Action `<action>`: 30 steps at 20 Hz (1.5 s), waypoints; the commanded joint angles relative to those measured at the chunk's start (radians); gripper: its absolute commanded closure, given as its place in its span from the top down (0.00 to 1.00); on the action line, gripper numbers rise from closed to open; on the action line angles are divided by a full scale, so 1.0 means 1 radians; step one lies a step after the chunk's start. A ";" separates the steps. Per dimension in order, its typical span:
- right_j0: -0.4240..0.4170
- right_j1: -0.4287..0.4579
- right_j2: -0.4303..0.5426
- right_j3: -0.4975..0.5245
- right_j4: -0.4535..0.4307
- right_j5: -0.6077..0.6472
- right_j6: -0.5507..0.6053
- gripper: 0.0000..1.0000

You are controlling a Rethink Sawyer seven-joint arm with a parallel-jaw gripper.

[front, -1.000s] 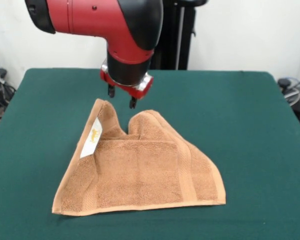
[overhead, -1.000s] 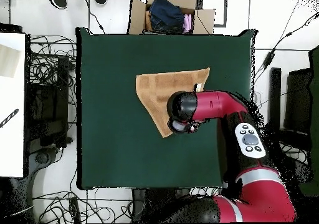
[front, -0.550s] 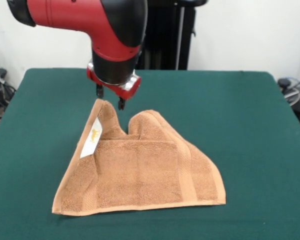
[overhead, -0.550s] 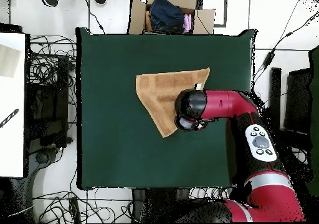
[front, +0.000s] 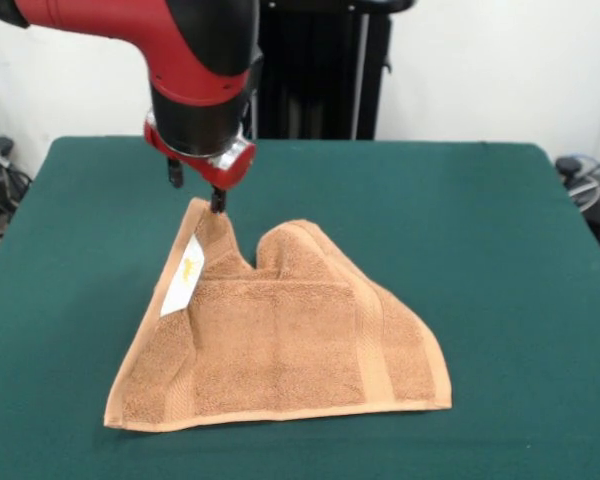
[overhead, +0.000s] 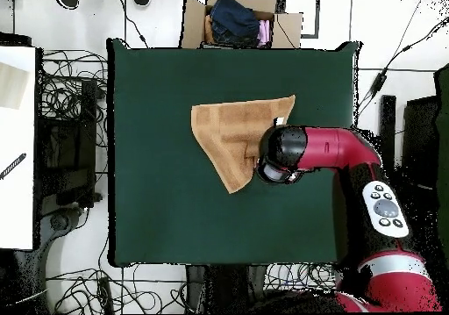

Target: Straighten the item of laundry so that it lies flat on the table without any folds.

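The gripper [front: 197, 192] hangs from the red and black arm [front: 170, 40] with its two dark fingers apart and empty. One fingertip [front: 218, 202] hovers just above the folded towel's far peak; the other hangs over bare table beside it.

The towel [front: 280, 340] lies near the middle of the green table [front: 500, 280], folded into a rough triangle with two humps along its far edge and a straight hem nearest the front camera. A white label [front: 183, 278] shows on its left slope. Wide bare cloth surrounds the towel on every side, so all edges have room.

Compared with a second ago, the arm has slid along the towel's far edge from the dip between the humps to the corner peak; the towel itself has not shifted.

Only the front view shows the fingers; from overhead the arm's wrist [overhead: 282, 153] hides them, but that view shows a cardboard box [overhead: 237, 20] of clothes beyond the table's edge.
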 commanded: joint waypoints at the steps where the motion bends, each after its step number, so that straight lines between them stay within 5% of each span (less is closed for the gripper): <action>1: -0.011 0.015 0.104 -0.007 0.012 0.071 -0.245 1.00; 11: -0.068 0.051 0.189 0.018 0.032 -0.109 -0.233 1.00; 30: -0.095 0.050 0.200 0.071 -0.003 -0.184 -0.162 1.00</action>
